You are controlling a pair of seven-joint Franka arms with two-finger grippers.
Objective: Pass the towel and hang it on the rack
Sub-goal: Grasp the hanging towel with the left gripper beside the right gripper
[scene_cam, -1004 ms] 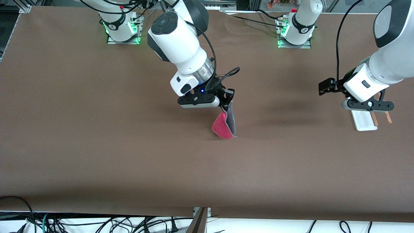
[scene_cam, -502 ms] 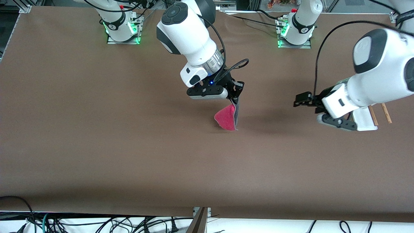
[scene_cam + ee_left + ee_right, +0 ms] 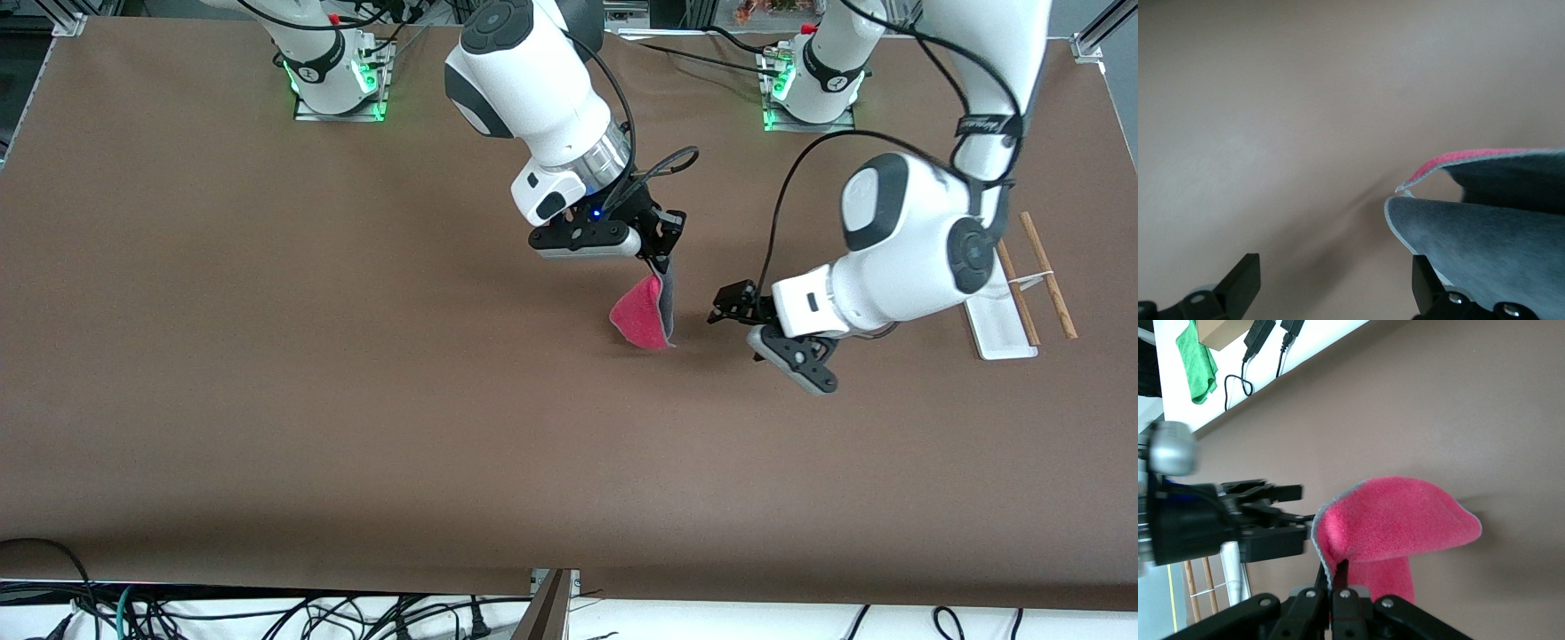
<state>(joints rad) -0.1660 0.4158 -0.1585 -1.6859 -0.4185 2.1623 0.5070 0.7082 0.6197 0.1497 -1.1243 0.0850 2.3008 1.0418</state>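
The towel [image 3: 642, 318] hangs in the air over the middle of the desk [image 3: 267, 400], pinched by one corner so that it drapes downward, pink face outward and grey backing folded in, with its lower edge free. That loose hanging shape seems chosen to leave a free edge for a second grip. The right pincer [image 3: 660, 260] is directly above the towel, clenched on that top corner; the right wrist view shows its fingers pressed together on the cloth's folded edge [image 3: 1331, 577].

Just beside the towel, toward the left arm's end of the desk, the left pincer [image 3: 731, 307] points at it with its fingers spread apart and nothing between them; in the left wrist view the grey face of the towel [image 3: 1485, 233] lies close to one fingertip. It looks placed for the handover.

The rack [image 3: 1013, 298] stands well apart from the towel, at the left arm's end of the desk, bare.
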